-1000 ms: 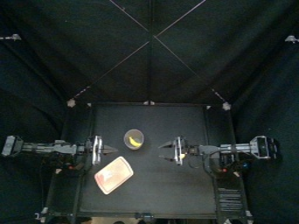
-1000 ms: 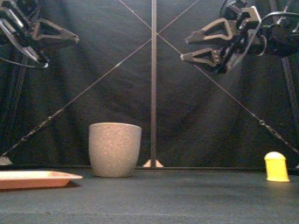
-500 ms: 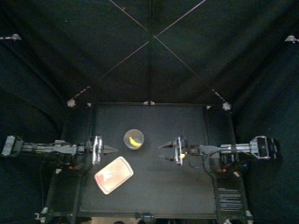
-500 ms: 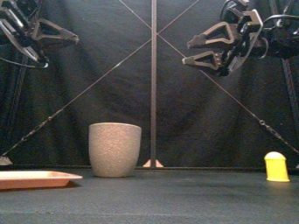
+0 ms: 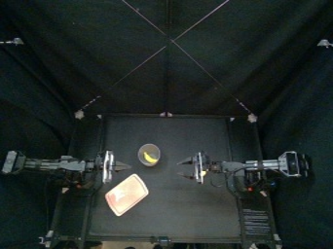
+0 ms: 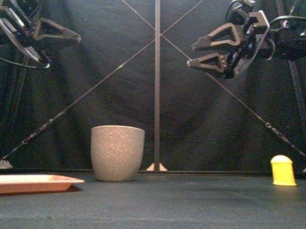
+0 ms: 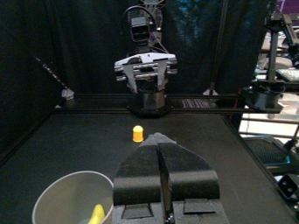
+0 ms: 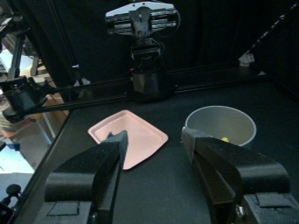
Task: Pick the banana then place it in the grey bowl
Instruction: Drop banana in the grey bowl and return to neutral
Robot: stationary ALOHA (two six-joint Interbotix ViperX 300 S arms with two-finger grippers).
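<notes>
The tall grey speckled cup (image 5: 150, 154) stands left of the table's middle, and the yellow banana (image 5: 151, 155) lies inside it. The front view shows only the cup's outside (image 6: 117, 152). My left gripper (image 5: 104, 171) hovers shut, left of the cup and high above the table (image 6: 74, 39). In the left wrist view its shut gripper (image 7: 163, 143) points past the cup (image 7: 73, 196), where the banana (image 7: 93, 213) shows. My right gripper (image 5: 190, 167) hangs open to the right of the cup, high up (image 6: 194, 52). The right wrist view of that gripper (image 8: 153, 136) shows nothing between the jaws, with the cup (image 8: 222, 124) beyond.
A flat pink tray (image 5: 127, 194) lies at the front left, near the cup (image 6: 34, 183) (image 8: 131, 136). A small yellow toy (image 6: 282, 170) stands upright on the right side of the table (image 7: 138, 134).
The right gripper has drawn back slightly to the right, still open and high. The left arm, cup and tray have not moved.
</notes>
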